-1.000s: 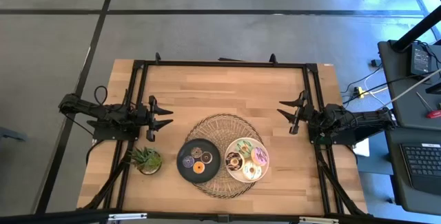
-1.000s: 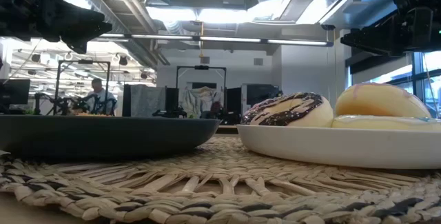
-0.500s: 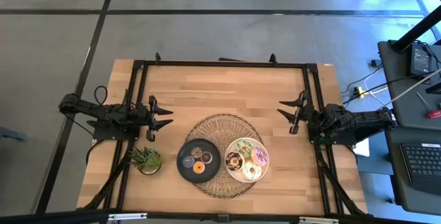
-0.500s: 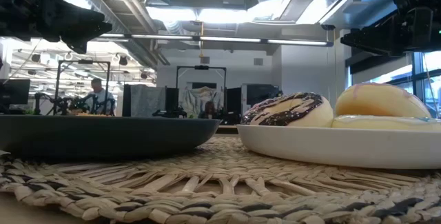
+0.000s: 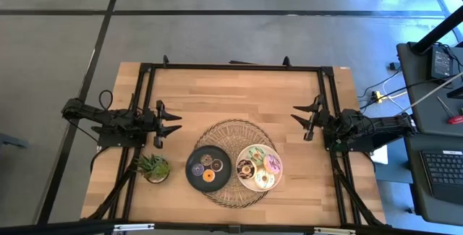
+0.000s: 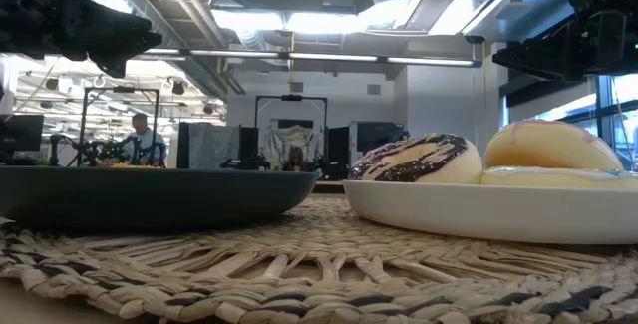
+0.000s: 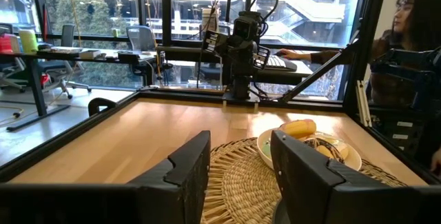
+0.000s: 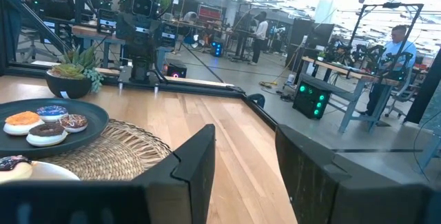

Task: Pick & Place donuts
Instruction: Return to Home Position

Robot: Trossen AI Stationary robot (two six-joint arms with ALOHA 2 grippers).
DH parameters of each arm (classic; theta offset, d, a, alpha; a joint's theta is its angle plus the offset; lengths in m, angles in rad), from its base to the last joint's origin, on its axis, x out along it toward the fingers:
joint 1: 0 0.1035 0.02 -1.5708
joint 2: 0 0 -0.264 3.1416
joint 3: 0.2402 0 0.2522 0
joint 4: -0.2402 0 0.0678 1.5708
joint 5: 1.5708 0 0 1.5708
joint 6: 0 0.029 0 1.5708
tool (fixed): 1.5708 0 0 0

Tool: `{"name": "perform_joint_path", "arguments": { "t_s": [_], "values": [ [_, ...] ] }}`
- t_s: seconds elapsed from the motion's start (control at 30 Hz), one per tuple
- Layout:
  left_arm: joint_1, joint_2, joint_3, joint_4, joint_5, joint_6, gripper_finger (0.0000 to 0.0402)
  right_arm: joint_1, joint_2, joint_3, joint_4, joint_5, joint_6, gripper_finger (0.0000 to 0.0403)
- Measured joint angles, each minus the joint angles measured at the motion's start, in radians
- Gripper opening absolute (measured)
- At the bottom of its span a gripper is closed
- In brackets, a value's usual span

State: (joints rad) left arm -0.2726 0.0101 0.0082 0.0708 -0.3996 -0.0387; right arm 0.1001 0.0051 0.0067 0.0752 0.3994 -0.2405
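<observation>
The wooden surface (image 5: 239, 97) is carrying a round woven mat (image 5: 235, 130) toward its near edge. The left tool (image 5: 180, 123) and right tool (image 5: 295, 112) are hanging open and empty at the surface's left and right sides, well apart from the mat. Homing well is likely meaning parking them high and clear of the mat, where the black plate (image 5: 189, 177) is holding the mini donuts (image 5: 208, 177) and the white plate (image 5: 259, 146) the bigger donuts (image 5: 272, 164).
</observation>
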Motion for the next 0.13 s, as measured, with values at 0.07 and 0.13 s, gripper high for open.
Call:
{"name": "perform_joint_path", "arguments": {
  "t_s": [0.07,0.13],
  "values": [
    [0.000,0.000,0.000,0.000,0.000,0.000,0.0148,0.000,0.000,0.000,0.000,0.000,0.000,0.0154],
    [0.000,0.000,0.000,0.000,0.000,0.000,0.0149,0.000,0.000,0.000,0.000,0.000,0.000,0.0154]
  ]
}}
